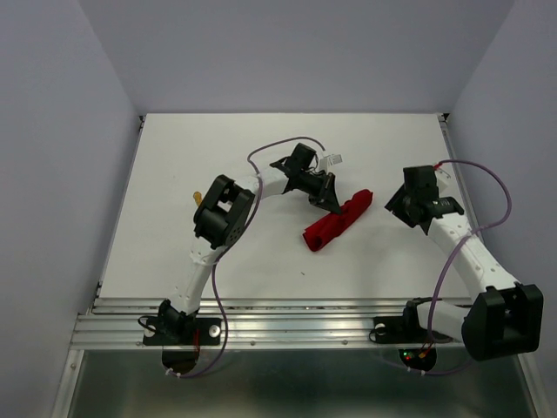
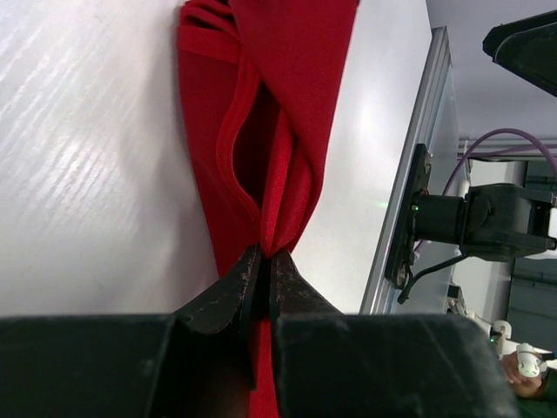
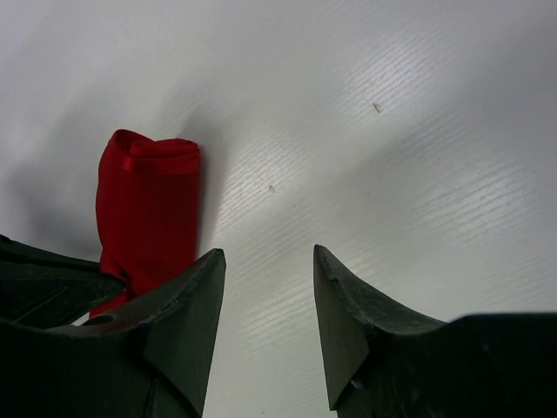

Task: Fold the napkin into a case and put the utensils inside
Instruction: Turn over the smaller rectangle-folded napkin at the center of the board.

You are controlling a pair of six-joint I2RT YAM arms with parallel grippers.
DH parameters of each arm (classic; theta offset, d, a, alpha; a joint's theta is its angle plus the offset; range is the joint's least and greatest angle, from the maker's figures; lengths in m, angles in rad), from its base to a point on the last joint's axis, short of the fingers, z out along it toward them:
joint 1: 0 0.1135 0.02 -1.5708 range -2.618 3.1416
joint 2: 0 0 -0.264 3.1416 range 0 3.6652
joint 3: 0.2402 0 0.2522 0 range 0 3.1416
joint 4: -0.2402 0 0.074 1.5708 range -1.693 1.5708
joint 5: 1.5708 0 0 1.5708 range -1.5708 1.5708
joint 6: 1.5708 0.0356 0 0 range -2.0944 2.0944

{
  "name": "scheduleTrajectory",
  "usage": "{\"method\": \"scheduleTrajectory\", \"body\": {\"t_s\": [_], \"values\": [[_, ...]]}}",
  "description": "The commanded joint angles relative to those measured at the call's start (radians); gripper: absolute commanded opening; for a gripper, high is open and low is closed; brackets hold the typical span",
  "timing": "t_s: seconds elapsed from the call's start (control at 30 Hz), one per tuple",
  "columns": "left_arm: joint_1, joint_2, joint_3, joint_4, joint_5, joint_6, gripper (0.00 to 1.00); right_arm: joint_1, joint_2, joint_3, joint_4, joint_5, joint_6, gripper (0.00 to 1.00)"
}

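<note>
The red napkin [image 1: 338, 222] lies as a narrow folded strip, slanting across the middle of the table. My left gripper [image 1: 334, 204] is at its far side. In the left wrist view the jaws [image 2: 265, 252] pinch a fold of the napkin [image 2: 261, 87], whose layers gape open just beyond the tips. My right gripper [image 1: 409, 214] hovers to the right of the strip, open with nothing between its fingers [image 3: 265, 257]. One end of the napkin [image 3: 148, 209] shows to its left. A small gold tip [image 1: 197, 197] peeks out beside the left arm's elbow. The rest of the utensils is hidden.
The white table [image 1: 174, 252] ends in a metal rail [image 1: 287, 326] at the near edge, where both arm bases sit. Grey walls close in the left, right and far sides. A purple cable [image 1: 278, 148] loops above the left arm.
</note>
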Motion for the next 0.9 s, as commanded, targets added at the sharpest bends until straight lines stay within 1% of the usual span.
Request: {"method": "scheduleTrajectory", "body": {"t_s": [0.0,0.13,0.17,0.27,0.3,0.33,0.4,0.43,0.5,0.57,0.63,0.67,0.73,0.77,0.8,0.83,0.87], "values": [[0.017,0.001,-0.014,0.026,0.037,-0.004,0.14,-0.002,0.029,0.057,0.032,-0.005,-0.064,0.50],[0.033,0.000,-0.023,0.026,0.048,0.007,0.20,-0.002,0.067,0.099,0.025,-0.011,-0.122,0.49],[0.037,0.000,-0.026,0.026,0.052,0.012,0.25,-0.002,0.081,0.106,0.022,-0.011,-0.141,0.49],[0.059,-0.003,-0.036,0.026,0.057,0.013,0.34,-0.002,0.102,0.126,0.015,-0.023,-0.170,0.48],[0.074,-0.005,-0.039,0.021,0.059,0.015,0.41,-0.002,0.121,0.134,0.012,-0.029,-0.178,0.48],[0.080,-0.005,-0.039,0.020,0.062,0.015,0.45,-0.002,0.133,0.140,0.001,-0.032,-0.185,0.48],[0.097,-0.006,-0.042,0.008,0.069,0.021,0.52,-0.002,0.164,0.149,-0.013,-0.038,-0.205,0.47],[0.102,-0.009,-0.040,-0.002,0.066,0.025,0.53,-0.002,0.172,0.154,-0.013,-0.042,-0.211,0.47],[0.111,-0.019,-0.024,-0.040,0.042,0.054,0.54,-0.002,0.181,0.160,-0.008,-0.072,-0.237,0.46],[0.125,-0.032,-0.008,-0.112,0.005,0.102,0.54,-0.002,0.196,0.169,-0.008,-0.124,-0.254,0.42],[0.132,-0.071,0.010,-0.175,-0.068,0.143,0.54,0.007,0.205,0.177,-0.005,-0.155,-0.268,0.38],[0.139,-0.086,0.015,-0.193,-0.099,0.154,0.54,0.033,0.216,0.182,-0.002,-0.163,-0.270,0.36],[0.143,-0.137,0.021,-0.224,-0.179,0.167,0.53,0.064,0.233,0.198,0.001,-0.170,-0.271,0.34],[0.145,-0.169,0.018,-0.236,-0.228,0.176,0.50,0.093,0.256,0.206,0.007,-0.178,-0.267,0.31],[0.143,-0.186,0.009,-0.241,-0.243,0.180,0.47,0.107,0.270,0.217,0.007,-0.178,-0.262,0.30],[0.143,-0.203,-0.005,-0.238,-0.253,0.171,0.41,0.128,0.297,0.238,0.010,-0.180,-0.253,0.29],[0.142,-0.245,-0.057,-0.223,-0.251,0.162,0.37,0.129,0.310,0.249,0.016,-0.187,-0.247,0.28]]}}
